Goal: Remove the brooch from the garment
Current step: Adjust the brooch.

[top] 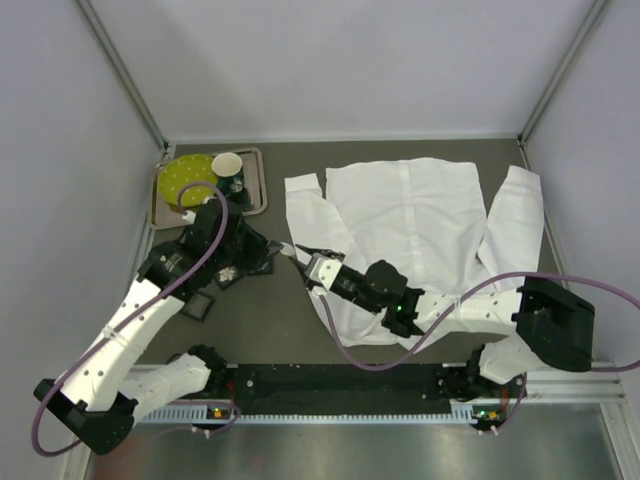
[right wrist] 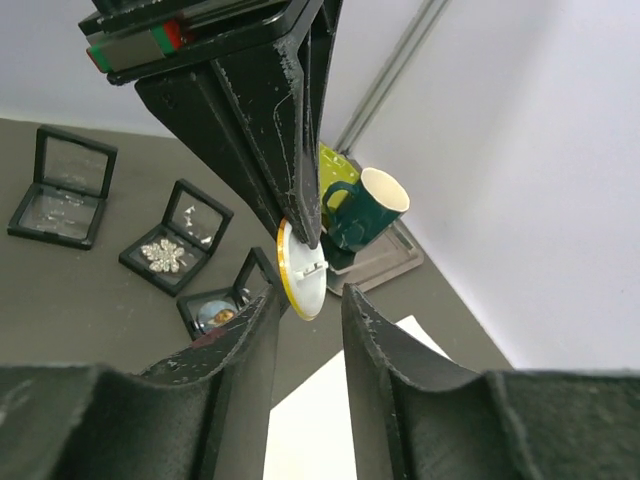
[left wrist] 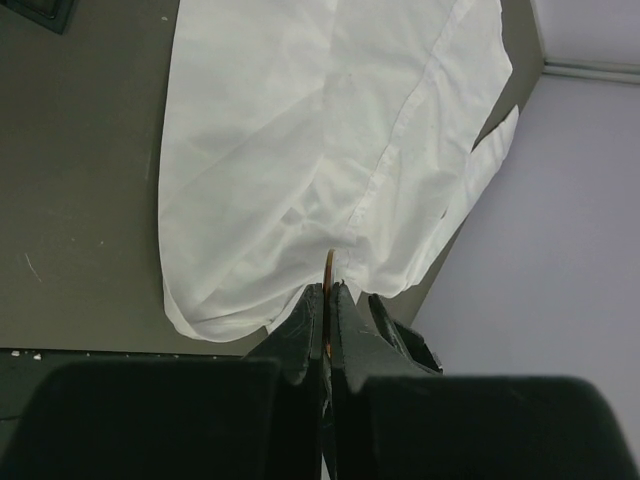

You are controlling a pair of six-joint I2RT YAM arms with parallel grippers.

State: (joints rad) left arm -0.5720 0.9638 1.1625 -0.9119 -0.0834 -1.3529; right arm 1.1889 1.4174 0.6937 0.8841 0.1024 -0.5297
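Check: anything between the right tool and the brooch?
Nothing visible. The brooch is pinched in the shut left tool, and the right tool faces it with open fingers and only air between. The garment lies lower, clear of that gap.

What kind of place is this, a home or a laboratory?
Probably a laboratory robot cell: panel walls on frame posts enclose a table, the left arm and right arm are bolted at its near edge, and the white shirt and jewellery boxes look staged.
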